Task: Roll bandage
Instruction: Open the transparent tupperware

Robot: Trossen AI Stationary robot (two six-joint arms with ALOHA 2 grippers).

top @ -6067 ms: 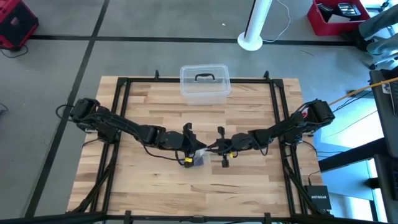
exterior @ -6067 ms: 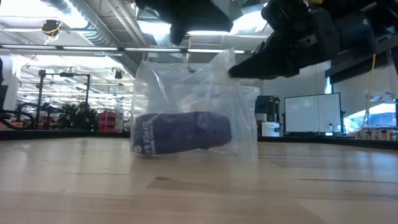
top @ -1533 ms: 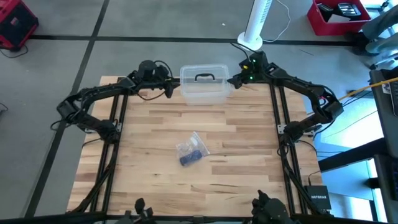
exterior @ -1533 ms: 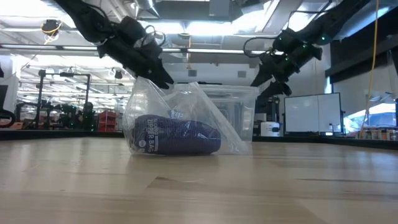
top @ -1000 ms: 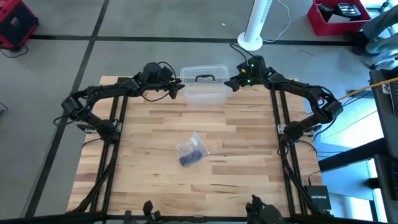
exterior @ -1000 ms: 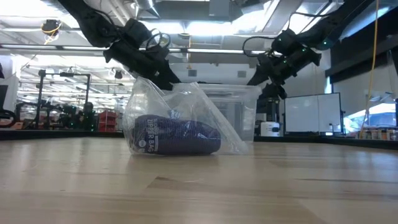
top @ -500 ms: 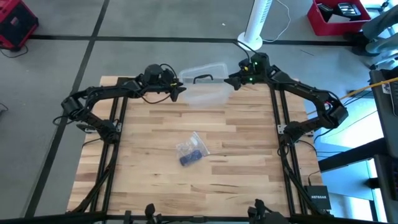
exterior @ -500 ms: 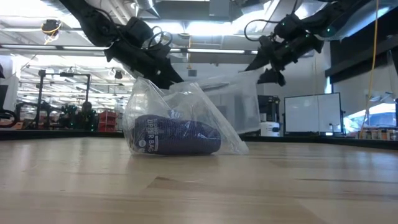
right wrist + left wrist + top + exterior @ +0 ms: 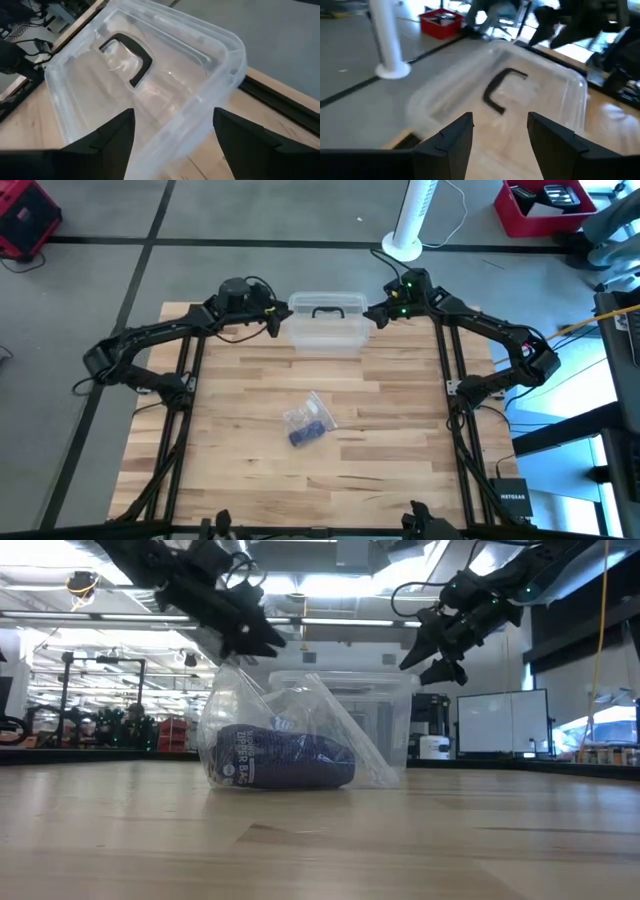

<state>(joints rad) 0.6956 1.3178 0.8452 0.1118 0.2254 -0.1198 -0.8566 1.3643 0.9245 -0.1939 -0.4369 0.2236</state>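
Two dark robot arms reached toward the far edge of a pale wooden worktop (image 9: 380,410), one from each side, seen from above. On the left, the left gripper (image 9: 278,321) hovered just beside the left end of a clear plastic box (image 9: 326,322), its jaws standing apart with nothing between them. In that arm's wrist view the two dark fingers (image 9: 451,142) framed the box (image 9: 520,100) and its black handle (image 9: 501,88) ahead of them, with a gap showing between fingers and plastic.

In the middle, nearer the front of the worktop and well apart from both arms, lay a clear crinkly plastic bag (image 9: 305,416). Inside it sat the bandage (image 9: 309,432), a dark blue-purple roll, resting on its side. From table height the bag (image 9: 340,735) rose in a loose peak above the roll (image 9: 285,762), and white lettering showed on the roll's left end. The box stood behind the bag at the far edge.

On the right, the right gripper (image 9: 374,313) was at the right end of the box, jaws apart. Its wrist view showed the fingers (image 9: 252,140) on either side of a corner of the box (image 9: 210,60), the handle (image 9: 131,62) visible on the lid; whether they touched the plastic could not be told. From table height both grippers hung above the box's lid level.
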